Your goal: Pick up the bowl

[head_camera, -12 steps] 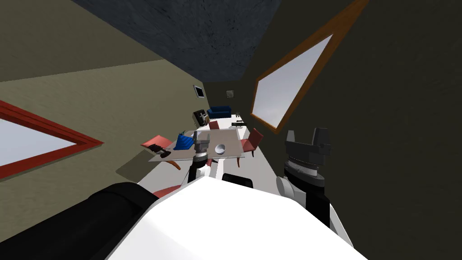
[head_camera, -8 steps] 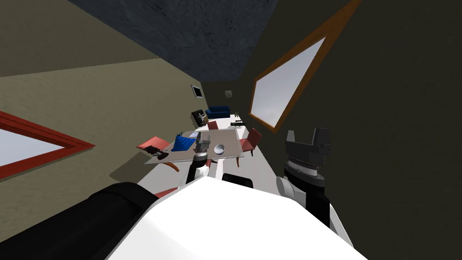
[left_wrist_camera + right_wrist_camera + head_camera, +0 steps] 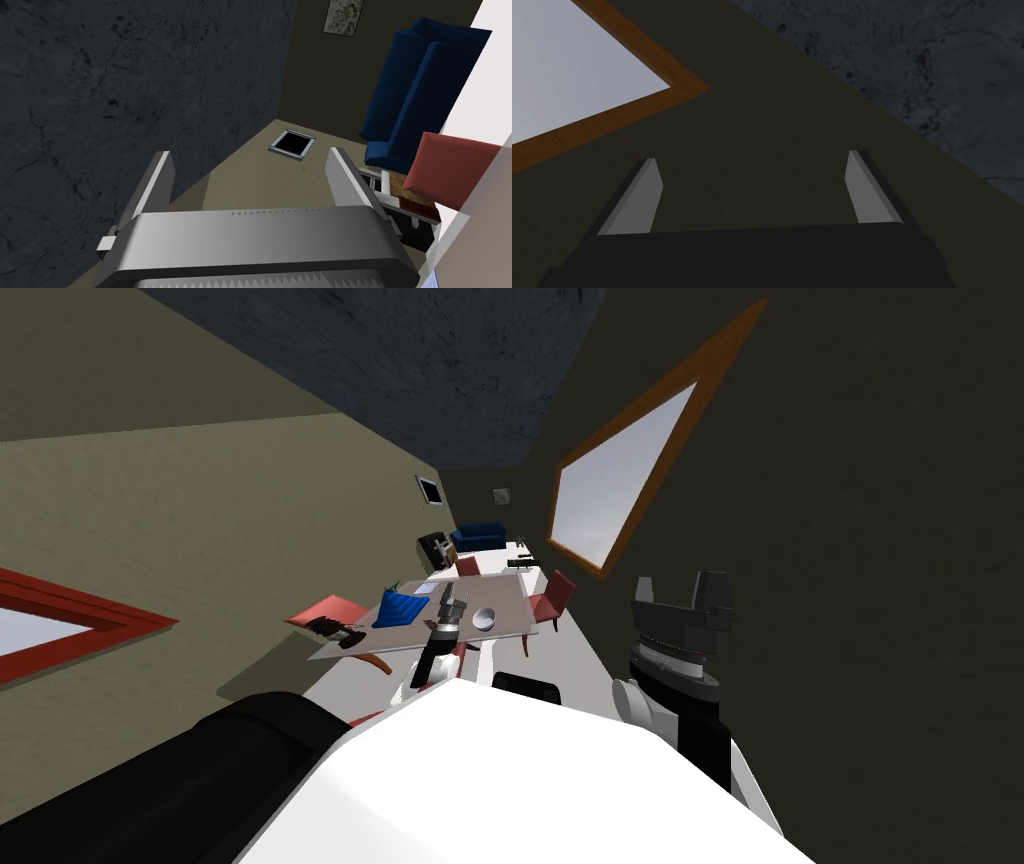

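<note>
A small white bowl [image 3: 485, 619] rests on the beige table [image 3: 508, 600] ahead of me, toward its near side. My left gripper [image 3: 451, 604] hovers over the table just left of the bowl, apart from it. In the left wrist view the left gripper [image 3: 249, 154] stands open and holds nothing, pointing over the table toward a far wall. My right gripper [image 3: 680, 588] is raised at my right side, away from the table; the right gripper [image 3: 751, 157] is open and holds nothing.
On the table's left part lie a blue object [image 3: 401, 610] and a dark object [image 3: 335, 630]. Red chairs [image 3: 553, 596] [image 3: 326, 611] stand on both sides of the table. A blue sofa [image 3: 417, 85] stands beyond it.
The whole head view has slid a little to the left, so I have turned. My left hand has rotated over the table and now looks narrower. The bowl has not moved.
</note>
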You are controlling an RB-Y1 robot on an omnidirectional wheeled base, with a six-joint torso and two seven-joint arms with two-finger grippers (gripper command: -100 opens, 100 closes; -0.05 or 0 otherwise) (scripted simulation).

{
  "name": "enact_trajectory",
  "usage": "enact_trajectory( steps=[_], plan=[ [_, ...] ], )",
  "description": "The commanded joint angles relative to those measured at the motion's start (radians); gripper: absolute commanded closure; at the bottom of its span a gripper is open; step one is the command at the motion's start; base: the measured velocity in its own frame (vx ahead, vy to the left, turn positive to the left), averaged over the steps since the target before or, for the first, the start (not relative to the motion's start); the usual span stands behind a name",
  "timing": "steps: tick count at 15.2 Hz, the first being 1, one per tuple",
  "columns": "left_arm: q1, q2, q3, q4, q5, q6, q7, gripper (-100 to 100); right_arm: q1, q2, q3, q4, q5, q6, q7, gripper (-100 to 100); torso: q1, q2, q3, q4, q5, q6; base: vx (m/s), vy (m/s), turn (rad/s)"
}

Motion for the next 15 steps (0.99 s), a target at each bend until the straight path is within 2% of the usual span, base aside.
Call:
enact_trajectory(
  steps=[1, 3, 4, 5, 6, 9, 10, 12, 13, 15],
  plan=[
    [-0.007, 0.018, 0.02, 0.019, -0.001, 0.05, -0.005, -100, 0.0, 0.0, 0.0, 0.0, 0.0, 0.0, 0.0, 0, 0.0, 0.0, 0.0, 0.0, 0.0, 0.0, -0.021, 0.006, -0.137],
    [-0.007, 0.018, 0.02, 0.019, -0.001, 0.075, -0.005, -100, 0.0, 0.0, 0.0, 0.0, 0.0, 0.0, 0.0, 0, 0.0, 0.0, 0.0, 0.0, 0.0, 0.0, -0.02, 0.009, -0.084],
    [-0.013, 0.03, 0.035, 0.038, -0.002, 0.114, -0.009, -100, 0.0, 0.0, 0.0, 0.0, 0.0, 0.0, 0.0, 0, 0.0, 0.0, 0.0, 0.0, 0.0, 0.0, -0.019, 0.004, -0.091],
    [-0.013, 0.03, 0.035, 0.038, -0.002, 0.128, -0.009, -100, 0.0, 0.0, 0.0, 0.0, 0.0, 0.0, 0.0, 0, 0.0, 0.0, 0.0, 0.0, 0.0, 0.0, -0.021, 0.005, -0.101],
    [-0.02, 0.041, 0.051, 0.058, -0.004, 0.154, -0.013, -100, 0.0, 0.0, 0.0, 0.0, 0.0, 0.0, 0.0, 0, 0.0, 0.0, 0.0, 0.0, 0.0, 0.0, -0.026, 0.005, -0.185],
    [-0.02, 0.041, 0.051, 0.058, -0.004, 0.184, -0.013, -100, 0.0, 0.0, 0.0, 0.0, 0.0, 0.0, 0.0, 0, 0.0, 0.001, 0.0, 0.0, 0.0, 0.0, -0.02, 0.012, -0.052],
    [-0.026, 0.052, 0.067, 0.079, -0.005, 0.219, -0.018, -100, 0.0, 0.0, 0.0, 0.0, 0.0, 0.0, 0.0, 0, 0.0, 0.0, 0.0, 0.0, 0.0, 0.0, -0.016, 0.002, -0.08],
    [-0.026, 0.052, 0.067, 0.079, -0.005, 0.243, -0.018, -100, 0.0, 0.0, 0.0, 0.0, 0.0, 0.0, 0.0, 0, 0.0, 0.0, 0.0, 0.0, 0.0, 0.0, -0.018, 0.004, -0.096],
    [-0.034, 0.061, 0.084, 0.101, -0.007, 0.278, -0.022, -100, 0.0, 0.0, 0.0, 0.0, 0.0, 0.0, 0.0, 0, 0.0, 0.0, 0.0, 0.0, 0.0, 0.0, -0.021, 0.005, -0.157],
    [-0.034, 0.061, 0.084, 0.101, -0.007, 0.303, -0.022, -100, 0.0, 0.0, 0.0, 0.0, 0.0, 0.0, 0.0, 0, 0.0, 0.001, 0.0, 0.0, 0.0, 0.0, -0.022, 0.009, -0.092]
  ],
)
